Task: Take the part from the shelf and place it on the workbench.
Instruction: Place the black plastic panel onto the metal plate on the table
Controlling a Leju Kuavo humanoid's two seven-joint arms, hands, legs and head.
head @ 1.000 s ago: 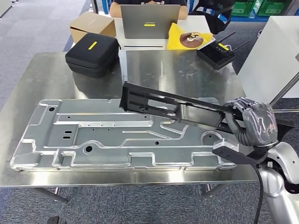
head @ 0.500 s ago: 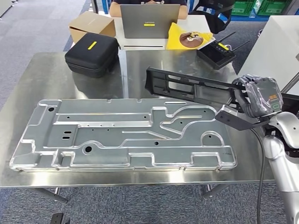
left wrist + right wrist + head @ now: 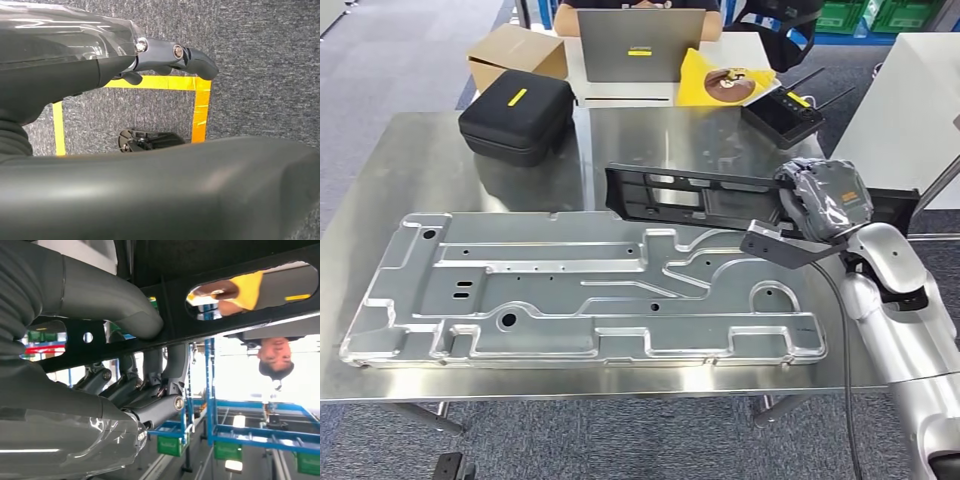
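Item: black part, a long slotted bracket. Held level above the desk, reaching out sideways from the right hand, its far end over the desk's middle. It does not touch the surface.

Holder: right hand, wrapped in clear film, fingers and thumb clamped around the bracket's near end; the right wrist view shows the bar crossing between them.

Left hand: hangs over grey carpet marked with yellow tape; holds nothing, but whether its fingers are apart or curled cannot be told.

Beneath and just in front of the right hand: large grey metal plate lying flat on the desk. Beyond the part: black case, laptop.

Step in hand, as judged: carry stage, placement not yet done. Next move calls for lowering the part until it rests flat, then loosening the grip.
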